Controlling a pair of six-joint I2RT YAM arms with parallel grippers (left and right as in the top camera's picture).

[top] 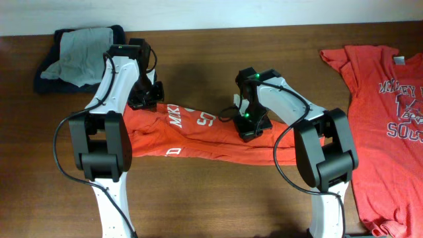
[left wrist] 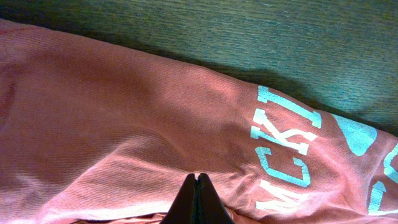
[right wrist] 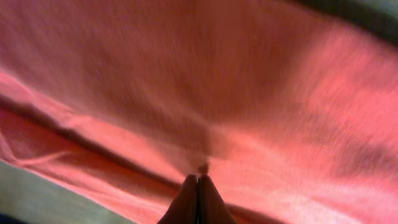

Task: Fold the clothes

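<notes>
Arms come first, nearest the camera's lower edge: the left arm (top: pixel 106 145), white with black joints, and the right arm (top: pixel 324 155) of the same make rise from the brown wooden tabletop (top: pixel 211 211) and reach away over the folded T-shirt (top: pixel 198 135). This is an orange-red cotton garment with white printed lettering, doubled into a long band that lies across the middle of the tabletop, between the two arms.

The left tool (top: pixel 144 98) sits at the far left corner of the folded T-shirt. In the left wrist view its black fingers (left wrist: pixel 197 198) are pressed together with no gap, and the cloth creases run in toward their tips, so it is clamped on that corner. White letters reading "MCKI" lie just to the right of the tips, and bare tabletop shows beyond the garment's far edge.

The right tool (top: pixel 250 125) is over the far edge of the folded T-shirt, right of its middle. The right wrist view is blurred, but the fingers (right wrist: pixel 198 196) are closed tight, a small nub of cloth sits at their tips, and ridges of fabric draw toward them.

Well to the right of the folded T-shirt, a second T-shirt (top: pixel 377 132) of the same orange-red cotton lies spread flat, print upward, running past the picture's right edge.

Farthest off, beyond the left end of the folded T-shirt, a heap of dark navy and grey cloth (top: pixel 79 56) rests at the tabletop's far edge.
</notes>
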